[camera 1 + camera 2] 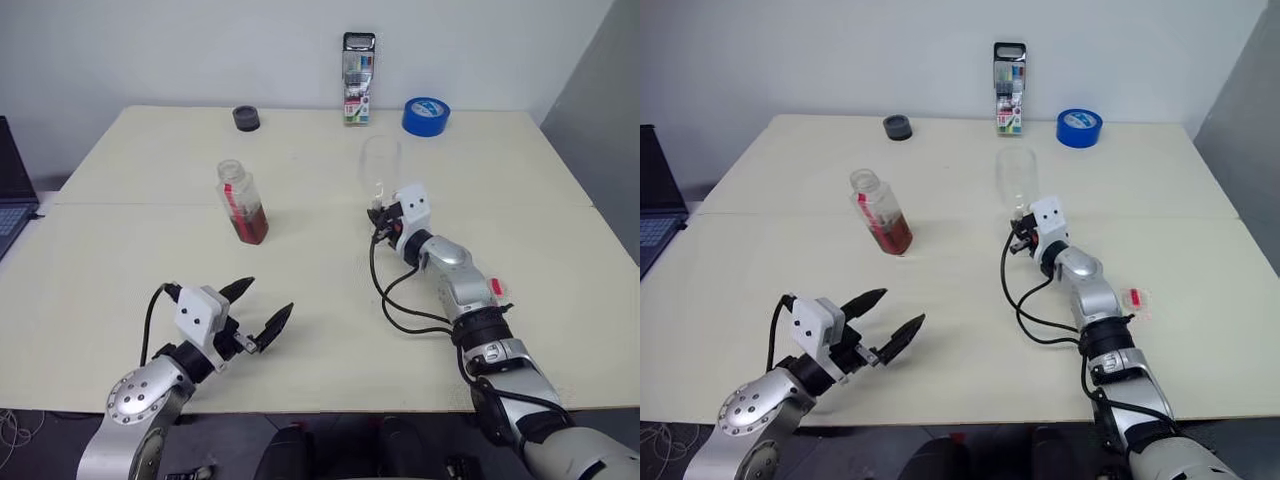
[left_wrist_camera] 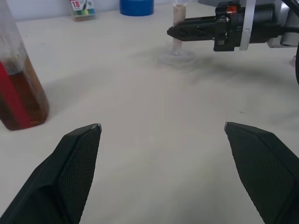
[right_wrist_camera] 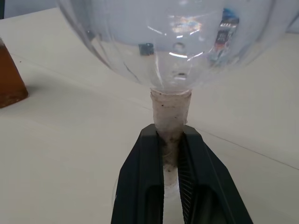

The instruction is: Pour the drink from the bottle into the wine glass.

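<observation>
The bottle (image 1: 243, 203) stands upright on the table's left middle, uncapped, its lower part holding the reddish-brown drink (image 1: 251, 223). Right of it stands the clear wine glass (image 1: 380, 162), its bowl empty. My right gripper (image 3: 169, 134) is shut on the glass's thin stem just under the bowl (image 3: 173, 42), with the foot on the table (image 2: 176, 58). My left gripper (image 1: 270, 295) hovers open and empty near the front edge, well short of the bottle (image 2: 18, 88).
At the back edge stand a tall marker-pen case (image 1: 358, 78), a blue tape roll (image 1: 426, 116) and a small black round object (image 1: 246, 118). A laptop (image 1: 12, 190) sits off the table's left side. A small pinkish-white piece (image 1: 1136, 298) lies by my right forearm.
</observation>
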You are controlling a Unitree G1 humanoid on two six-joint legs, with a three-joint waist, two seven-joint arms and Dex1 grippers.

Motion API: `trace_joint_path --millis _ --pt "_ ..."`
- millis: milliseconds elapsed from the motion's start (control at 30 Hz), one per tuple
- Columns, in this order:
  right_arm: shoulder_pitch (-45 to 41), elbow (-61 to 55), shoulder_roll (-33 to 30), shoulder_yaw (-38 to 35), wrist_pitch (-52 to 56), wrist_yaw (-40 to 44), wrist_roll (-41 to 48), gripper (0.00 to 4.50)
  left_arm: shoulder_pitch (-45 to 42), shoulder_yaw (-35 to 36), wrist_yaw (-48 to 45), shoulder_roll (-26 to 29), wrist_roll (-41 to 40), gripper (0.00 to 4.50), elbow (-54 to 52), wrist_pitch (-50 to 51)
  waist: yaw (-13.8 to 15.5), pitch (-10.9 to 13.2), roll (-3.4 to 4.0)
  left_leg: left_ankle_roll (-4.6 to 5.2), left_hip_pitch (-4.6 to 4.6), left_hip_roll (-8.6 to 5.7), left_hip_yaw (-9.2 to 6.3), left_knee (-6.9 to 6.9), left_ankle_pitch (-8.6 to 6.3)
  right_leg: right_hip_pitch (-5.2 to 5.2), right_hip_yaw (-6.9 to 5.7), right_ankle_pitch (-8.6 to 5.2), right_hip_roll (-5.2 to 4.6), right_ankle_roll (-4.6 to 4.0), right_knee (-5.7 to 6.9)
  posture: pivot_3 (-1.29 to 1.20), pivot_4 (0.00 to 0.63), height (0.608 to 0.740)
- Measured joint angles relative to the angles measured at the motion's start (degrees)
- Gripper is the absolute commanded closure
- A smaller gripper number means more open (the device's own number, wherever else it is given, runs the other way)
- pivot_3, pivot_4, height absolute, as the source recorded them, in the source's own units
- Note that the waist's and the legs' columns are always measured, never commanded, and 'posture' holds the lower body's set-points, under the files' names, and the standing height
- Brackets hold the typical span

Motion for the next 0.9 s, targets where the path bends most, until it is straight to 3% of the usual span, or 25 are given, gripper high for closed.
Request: trace_joint_path --millis 567,900 --pt "-1.9 12.4 5.2 1.2 -12.7 -2.9 -2.1 4.38 -2.5 -3.2 0.4 -1.4 0.8 0.0 4.3 -4.0 0.1 0.0 0.01 0.0 0.06 0.0 0.02 0.01 0.0 0.05 0.02 0.0 0.01 0.0 0.0 0.0 0.15 0.74" --pt "-2.0 15.0 5.5 1.3 -14.4 -3.3 -2.4 0.91 -4.1 -3.6 1.7 -1.4 0.5 0.0 4.1 -1.6 0.1 0.0 0.01 -0.01 0.06 0.0 0.01 0.01 0.0 0.07 0.01 0.0 0.01 0.0 -0.01 0.0 0.15 0.74"
